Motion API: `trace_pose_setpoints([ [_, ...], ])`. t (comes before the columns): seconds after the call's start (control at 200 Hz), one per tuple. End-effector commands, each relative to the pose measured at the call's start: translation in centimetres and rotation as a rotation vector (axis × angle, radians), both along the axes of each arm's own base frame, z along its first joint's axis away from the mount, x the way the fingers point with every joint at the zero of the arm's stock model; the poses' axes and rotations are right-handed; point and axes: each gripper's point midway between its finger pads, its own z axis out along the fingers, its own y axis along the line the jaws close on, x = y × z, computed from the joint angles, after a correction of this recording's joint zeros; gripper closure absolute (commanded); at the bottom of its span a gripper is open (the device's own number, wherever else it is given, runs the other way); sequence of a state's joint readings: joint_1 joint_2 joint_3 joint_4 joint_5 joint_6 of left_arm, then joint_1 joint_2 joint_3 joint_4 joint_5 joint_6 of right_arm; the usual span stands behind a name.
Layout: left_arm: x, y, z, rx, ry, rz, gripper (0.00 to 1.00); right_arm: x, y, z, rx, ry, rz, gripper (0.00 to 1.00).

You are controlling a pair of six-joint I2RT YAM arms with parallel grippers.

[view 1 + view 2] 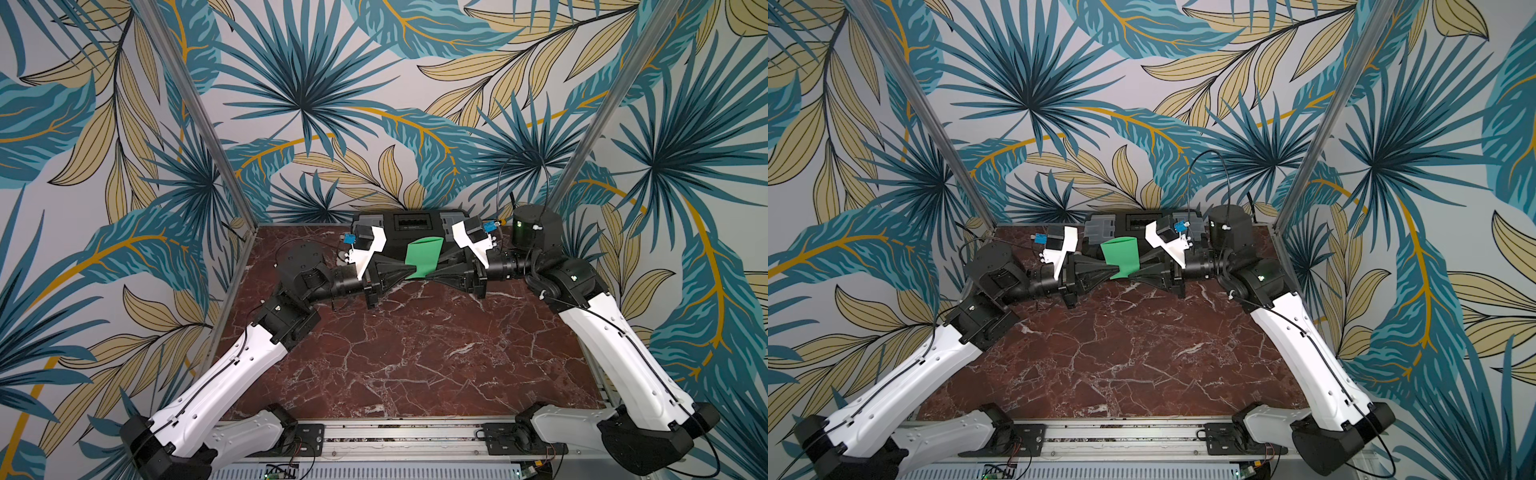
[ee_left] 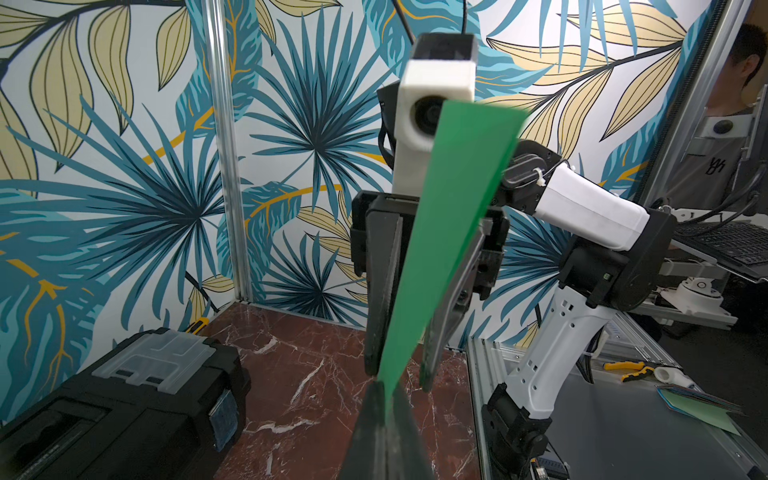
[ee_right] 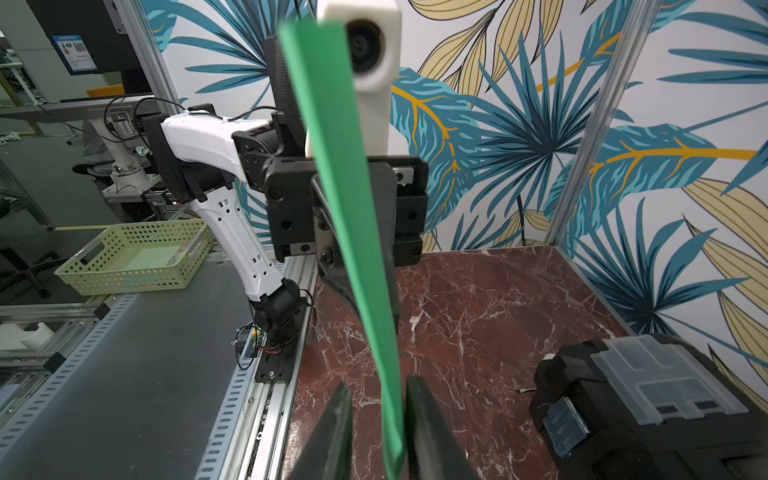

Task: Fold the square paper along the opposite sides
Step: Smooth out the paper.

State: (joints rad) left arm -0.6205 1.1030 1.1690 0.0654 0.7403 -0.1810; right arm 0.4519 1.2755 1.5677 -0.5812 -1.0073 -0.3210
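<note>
Red marble bench (image 1: 415, 353) inside leaf-print walls (image 1: 311, 104), green square paper (image 1: 422, 255) curled in mid-air, left fingers (image 1: 405, 272) pinched tight on one edge, right fingers (image 1: 436, 277) slightly parted around the opposite edge, black toolbox (image 1: 415, 224) beyond them.

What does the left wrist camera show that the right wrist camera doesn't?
Only the left wrist view: a person outside the cell, a keyboard and the right arm. Only the right wrist view: a yellow basket and the left arm. Both: the square paper edge-on between the left gripper, shut on it, and the right gripper, jaws apart around it; the black toolbox; the marble table.
</note>
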Motion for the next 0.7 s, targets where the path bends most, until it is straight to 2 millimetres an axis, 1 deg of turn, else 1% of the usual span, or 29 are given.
trace_pose_setpoints([
  [0.0,-1.3,0.9,3.7,-0.060,-0.097,0.006,1.00,-0.5,-0.1,-0.5,-0.002,0.016,0.014,1.00],
  [0.165,-1.3,1.0,3.8,-0.060,-0.097,0.008,1.00,-0.3,-0.1,-0.6,-0.006,0.015,0.003,1.00],
  [0.2,-1.3,1.0,3.8,-0.060,-0.098,0.010,1.00,-0.2,-0.1,-0.7,-0.008,0.016,0.000,0.81],
  [0.215,-1.3,1.0,3.8,-0.060,-0.098,0.011,1.00,-0.2,-0.1,-0.7,-0.009,0.015,-0.001,0.75],
  [0.235,-1.3,1.0,3.8,-0.060,-0.098,0.011,1.00,-0.2,-0.2,-0.8,-0.010,0.015,0.000,0.71],
  [0.265,-1.4,1.1,3.9,-0.061,-0.099,0.012,1.00,-0.2,-0.2,-1.0,-0.013,0.015,-0.003,0.71],
  [0.28,-1.4,1.1,3.9,-0.061,-0.100,0.011,1.00,-0.2,-0.2,-1.0,-0.014,0.014,-0.003,0.71],
  [0.295,-1.4,1.1,3.9,-0.062,-0.101,0.010,1.00,-0.2,-0.2,-1.0,-0.014,0.013,-0.003,0.74],
  [0.325,-1.4,1.1,3.9,-0.062,-0.102,0.012,1.00,-0.1,-0.2,-1.3,-0.018,0.016,-0.007,0.88],
  [0.341,-1.5,1.1,3.9,-0.062,-0.101,0.011,1.00,-0.1,-0.2,-1.3,-0.019,0.017,-0.009,0.98],
  [0.346,-1.5,1.1,3.9,-0.061,-0.101,0.011,1.00,-0.1,-0.2,-1.3,-0.019,0.017,-0.010,1.00],
  [0.491,-1.4,1.1,3.8,-0.058,-0.099,0.014,1.00,0.3,-0.3,-1.6,-0.028,0.022,-0.039,1.00],
  [0.501,-1.4,1.1,3.8,-0.057,-0.097,0.013,1.00,0.3,-0.4,-1.6,-0.028,0.023,-0.043,0.95],
  [0.531,-1.3,1.1,3.6,-0.053,-0.092,0.015,1.00,0.4,-0.5,-1.6,-0.032,0.021,-0.057,0.71],
  [0.551,-1.3,1.1,3.5,-0.050,-0.089,0.016,1.00,0.5,-0.6,-1.7,-0.036,0.021,-0.070,0.59],
  [0.566,-1.3,1.1,3.4,-0.047,-0.085,0.016,1.00,0.6,-0.7,-1.8,-0.040,0.020,-0.082,0.54],
  [0.631,-0.9,1.0,2.5,-0.027,-0.061,0.028,1.00,1.3,-1.4,-2.9,-0.069,0.027,-0.166,0.37],
  [0.666,-0.5,0.9,1.6,-0.013,-0.034,0.042,1.00,2.0,-2.0,-3.7,-0.088,0.036,-0.241,0.23],
  [0.691,-0.1,0.9,1.0,-0.003,-0.009,0.058,1.00,2.8,-2.7,-4.4,-0.104,0.041,-0.317,0.18],
])
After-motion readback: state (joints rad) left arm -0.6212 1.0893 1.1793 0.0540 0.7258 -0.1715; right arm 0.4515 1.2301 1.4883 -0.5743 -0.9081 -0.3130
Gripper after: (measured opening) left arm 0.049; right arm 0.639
